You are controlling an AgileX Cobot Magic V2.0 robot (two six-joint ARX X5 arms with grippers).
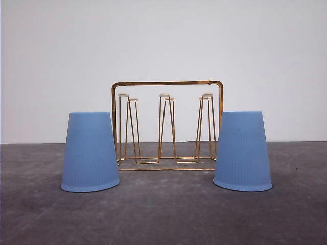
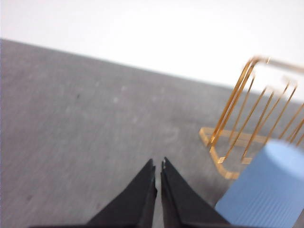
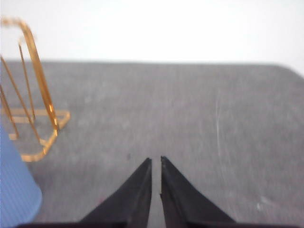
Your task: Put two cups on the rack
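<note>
Blue cups (image 1: pixel 90 152) (image 1: pixel 242 151) (2, upside down) flank the rack (image 1: pixel 167 125); both grippers (image 2: pixel 158 165) (image 3: pixel 156 162) clenched.

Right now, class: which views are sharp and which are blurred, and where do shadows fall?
Front view: sharp, with even light and faint shadows under both cups. Left wrist view: rack smeared. Right wrist view: soft focus, rack blurred.

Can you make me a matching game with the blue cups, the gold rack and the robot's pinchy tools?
Things:
1. cups
2. rack
3. left tool
4. table

Descriptions:
A. gold wire, no cup on it
B. black, shut, holding nothing
C. light blue, upside down
D. dark grey

Pairs: 1-C, 2-A, 3-B, 4-D
</note>
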